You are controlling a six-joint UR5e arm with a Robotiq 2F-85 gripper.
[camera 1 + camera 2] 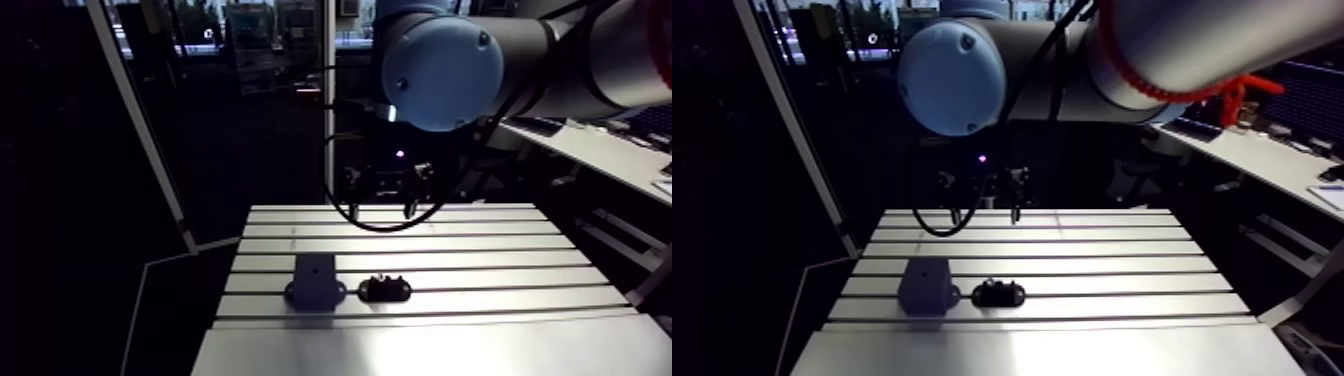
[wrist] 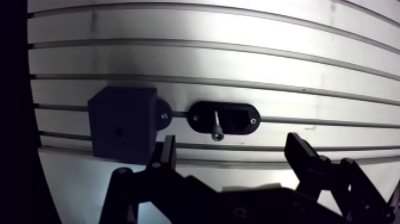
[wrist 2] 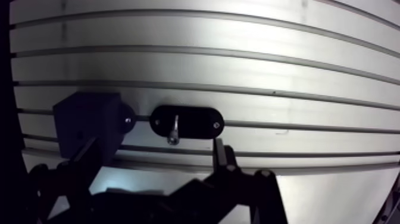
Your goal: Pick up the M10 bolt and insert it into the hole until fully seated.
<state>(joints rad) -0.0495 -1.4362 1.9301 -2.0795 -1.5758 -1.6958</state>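
Hovering above the slotted tabletop with the fingers spread wide and gripping nothing. Judged to be at the approach stage, with the pick not yet begun.

Looking down on the bolt, small and silvery, standing upright in a black oval holder. Placed ahead of the fingers, roughly in line with the gap between them, one end poking up from the holder. Just beside the holder, a dark block, with what seems to be the hole showing as a faint dot on its face; too dim to be sure.

Plenty to go wrong from here:

- Could knock the bolt out of its cradle if brought down off-centre, since an upright shank tips at the first one-sided touch.
- Could strike the holder's rim with a fingertip if lowered too far, or close on air if stopped too high.
- Could clip the block with the finger on that side, given how near it stands to the holder.
- Might pinch the bolt askew, letting it swivel in the grip.
- Would then meet the hole at a tilt and jam at the mouth, or stop short of fully seated.
- Risks misjudging the hole's place altogether, so faintly seen against the dark block
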